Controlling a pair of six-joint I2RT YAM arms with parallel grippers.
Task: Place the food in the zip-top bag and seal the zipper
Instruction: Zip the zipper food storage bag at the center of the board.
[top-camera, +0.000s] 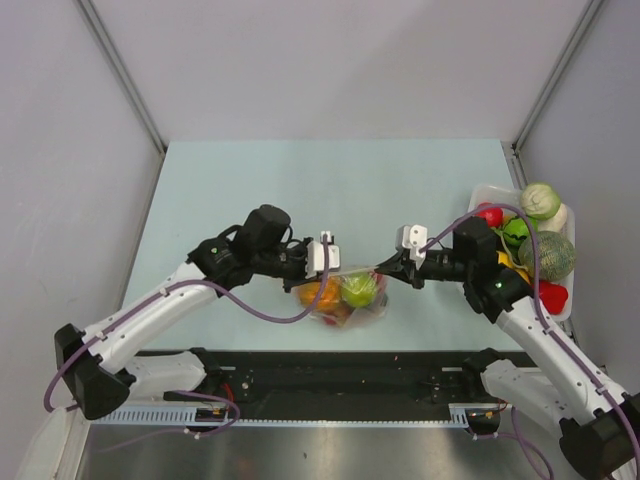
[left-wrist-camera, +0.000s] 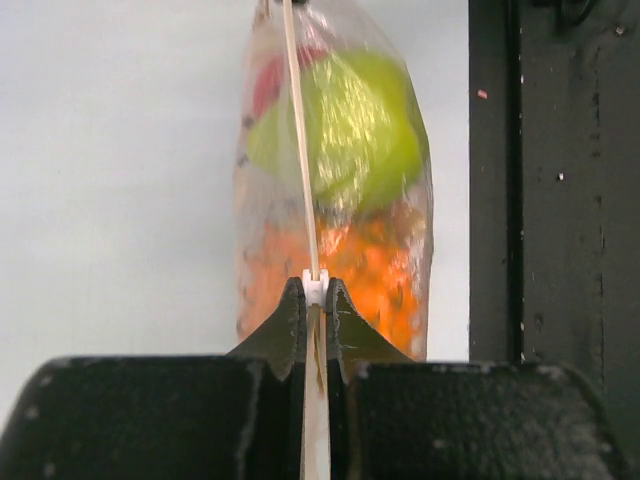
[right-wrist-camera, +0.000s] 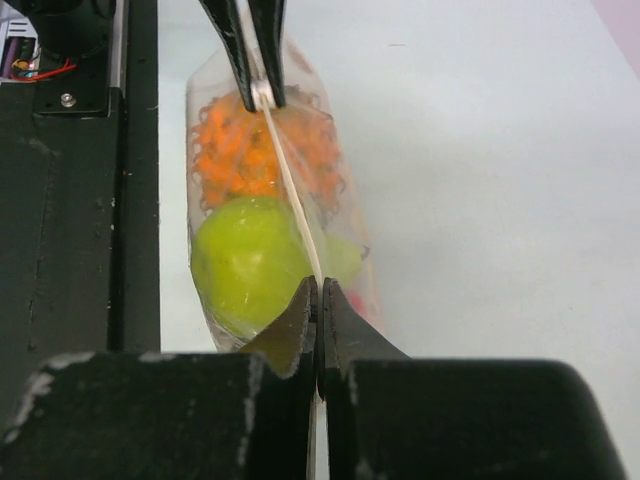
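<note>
The clear zip-top bag (top-camera: 345, 297) hangs between my two grippers near the table's front edge. It holds an orange ruffled piece (left-wrist-camera: 375, 270), a green apple-like ball (right-wrist-camera: 245, 262) and a red piece (left-wrist-camera: 272, 85). My left gripper (left-wrist-camera: 315, 293) is shut on the zipper strip (left-wrist-camera: 298, 150) at the bag's left end, pinching a small white slider (left-wrist-camera: 315, 290). My right gripper (right-wrist-camera: 319, 292) is shut on the zipper strip (right-wrist-camera: 290, 195) at the right end. In the top view the left gripper (top-camera: 335, 264) and the right gripper (top-camera: 384, 270) face each other across the bag.
A white tray (top-camera: 485, 194) at the right edge holds more toy food: a pale cabbage (top-camera: 540, 200), a netted green melon (top-camera: 547, 254), a red piece (top-camera: 551, 296) and a green piece (top-camera: 516, 231). The black base rail (top-camera: 340, 385) runs just in front of the bag.
</note>
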